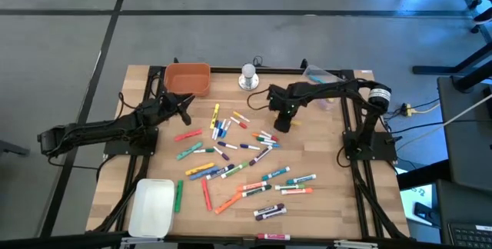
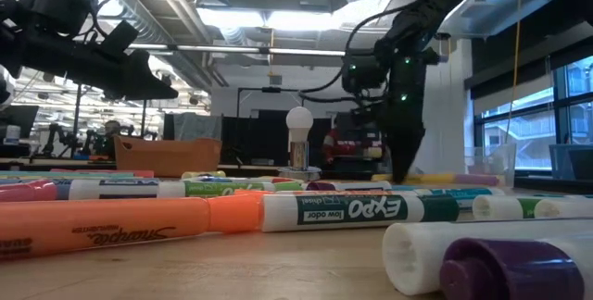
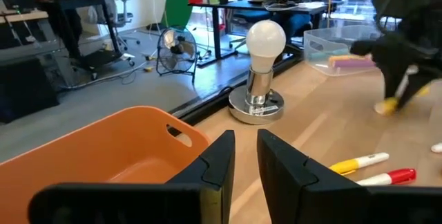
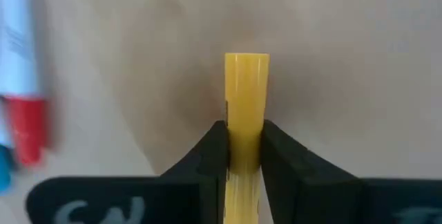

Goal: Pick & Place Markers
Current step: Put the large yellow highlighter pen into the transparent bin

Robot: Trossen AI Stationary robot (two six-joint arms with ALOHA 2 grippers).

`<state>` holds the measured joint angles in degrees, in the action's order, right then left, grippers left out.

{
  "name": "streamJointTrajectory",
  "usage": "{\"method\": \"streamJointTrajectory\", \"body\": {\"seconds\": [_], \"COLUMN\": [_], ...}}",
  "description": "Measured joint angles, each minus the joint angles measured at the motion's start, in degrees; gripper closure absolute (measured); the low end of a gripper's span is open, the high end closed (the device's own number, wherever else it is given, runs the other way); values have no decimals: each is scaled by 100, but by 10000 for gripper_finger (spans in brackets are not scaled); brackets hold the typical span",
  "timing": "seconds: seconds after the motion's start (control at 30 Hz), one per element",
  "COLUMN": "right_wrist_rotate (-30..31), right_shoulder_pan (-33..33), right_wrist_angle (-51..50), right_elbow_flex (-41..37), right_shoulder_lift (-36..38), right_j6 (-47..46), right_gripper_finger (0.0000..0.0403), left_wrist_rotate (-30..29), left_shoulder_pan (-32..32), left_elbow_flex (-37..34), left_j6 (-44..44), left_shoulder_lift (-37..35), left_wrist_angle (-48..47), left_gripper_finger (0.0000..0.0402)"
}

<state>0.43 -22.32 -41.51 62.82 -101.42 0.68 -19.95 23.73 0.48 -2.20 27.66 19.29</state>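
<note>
Many coloured markers (image 1: pixel 238 157) lie scattered flat on the wooden table (image 1: pixel 338 203). My right gripper (image 1: pixel 283 123) points down at the far side of the scatter, shut on a yellow marker (image 4: pixel 246 92); the left wrist view shows it too, with the yellow marker (image 3: pixel 385 106) low over the wood. My left gripper (image 3: pixel 245 155) hovers level beside the orange bin (image 1: pixel 187 78) at the far left. Its fingers stand a narrow gap apart with nothing between them. My right gripper pinches the yellow marker's two long sides (image 4: pixel 244 137) between its two fingers. The fingers come from above, pointing down, and lie across the marker. One end (image 4: pixel 246 59) sticks out past the fingers. Whether the marker is clear of the table cannot be told.
A light bulb on a silver round base (image 1: pixel 247 76) stands at the far edge between the arms. A clear plastic container (image 3: pixel 338 44) sits at the far right. A white tray (image 1: pixel 151 207) lies at the near left. A red marker (image 4: pixel 26 131) lies close to my right gripper.
</note>
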Motion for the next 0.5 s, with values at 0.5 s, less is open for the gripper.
{"method": "streamJointTrajectory", "body": {"seconds": [0.5], "right_wrist_rotate": [3049], "right_shoulder_pan": [-858], "right_wrist_angle": [-1197], "right_elbow_flex": [137], "right_shoulder_lift": [1560], "right_j6": [-66], "right_gripper_finger": [338], "left_wrist_rotate": [-596], "left_shoulder_pan": [0], "left_elbow_flex": [1], "left_j6": [38], "left_shoulder_lift": [0], "left_wrist_angle": [-24], "left_gripper_finger": [343]}}
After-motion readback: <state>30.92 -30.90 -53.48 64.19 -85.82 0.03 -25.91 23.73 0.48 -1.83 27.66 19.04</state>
